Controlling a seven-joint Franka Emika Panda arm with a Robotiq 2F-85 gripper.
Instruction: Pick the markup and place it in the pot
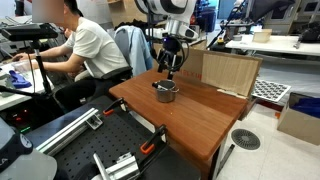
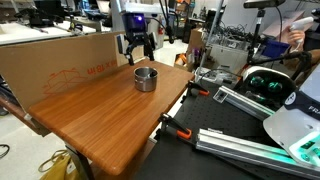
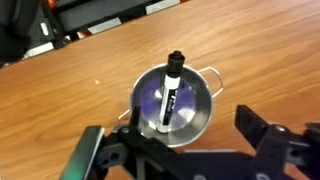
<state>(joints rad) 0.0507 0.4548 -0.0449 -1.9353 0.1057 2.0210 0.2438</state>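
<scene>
The dark marker (image 3: 171, 91) lies inside the small metal pot (image 3: 198, 108), leaning with its cap end over the far rim. The pot stands on the wooden table in both exterior views (image 1: 166, 92) (image 2: 146, 79). My gripper (image 3: 180, 150) is open and empty, straight above the pot with its fingers spread to either side. In the exterior views the gripper (image 1: 171, 62) (image 2: 138, 47) hangs a little above the pot. The marker is hard to make out in the exterior views.
A light cardboard panel (image 1: 228, 72) (image 2: 60, 62) stands on the table behind the pot. The black table (image 1: 200, 115) (image 2: 110, 115) has clamps at its edge. A person (image 1: 75, 50) sits at a nearby desk.
</scene>
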